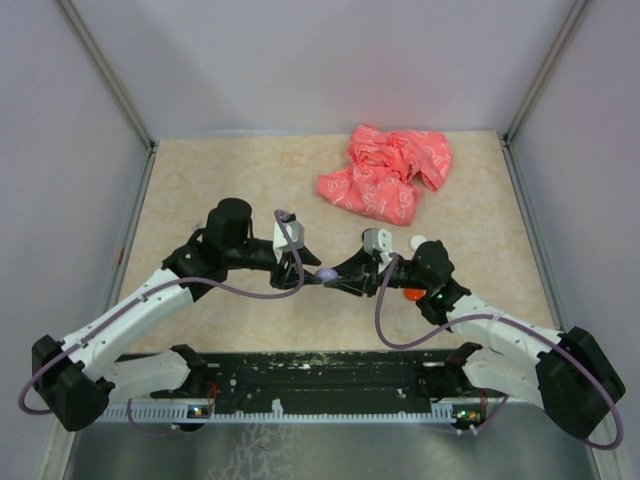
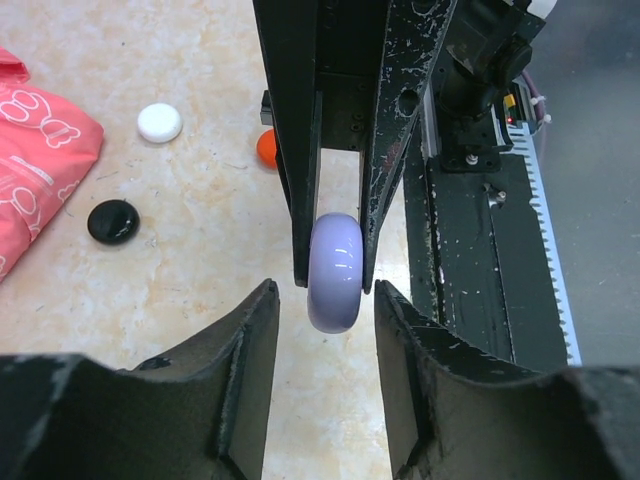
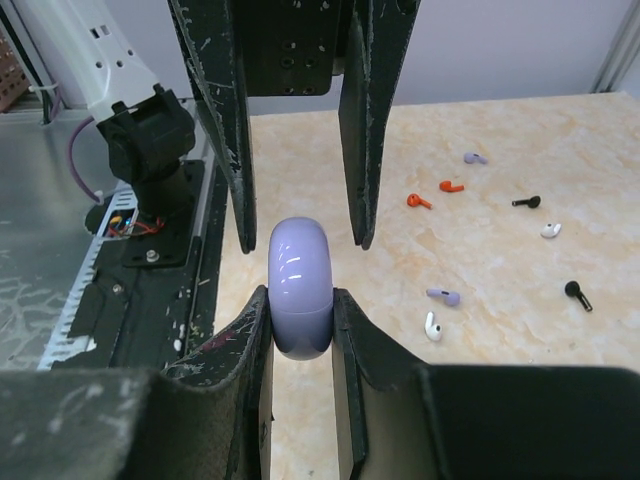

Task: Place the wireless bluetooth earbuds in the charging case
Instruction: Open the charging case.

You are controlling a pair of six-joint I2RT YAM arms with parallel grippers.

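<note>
Hanging over the middle of the beige marbled tabletop (image 1: pixel 200 180), the two black arms meet nose to nose. The right claw (image 3: pixel 300 300) is clamped on a pale purple, rounded, glossy plastic charging case (image 2: pixel 335 270). Its scuffed fingers (image 3: pixel 235 350) press against both flat sides, and the case stands on edge above the table. The left claw (image 2: pixel 325 295) faces it with jaws parted, its fingers flanking the case with a sliver of table showing on either side, so it grips nothing. Small stemmed plastic earbuds (image 3: pixel 444 295) lie loose on the table, all outside the case. From the right wrist they scatter between about 1 and 4 o'clock of it: two pale purple, two orange (image 3: pixel 418 201), two black (image 3: pixel 577 293) and two white (image 3: pixel 432 327). From the left wrist, a flat round white disc (image 2: pixel 160 122) sits at 10 o'clock of the case, with a glossy round black disc (image 2: pixel 113 221) at 9 o'clock. A round orange disc (image 2: pixel 266 148) peeks out beside the right claw's finger. A crumpled pink plastic bag (image 1: pixel 385 172) with white print lies at 1 o'clock of the case from overhead, well apart from it.
</note>
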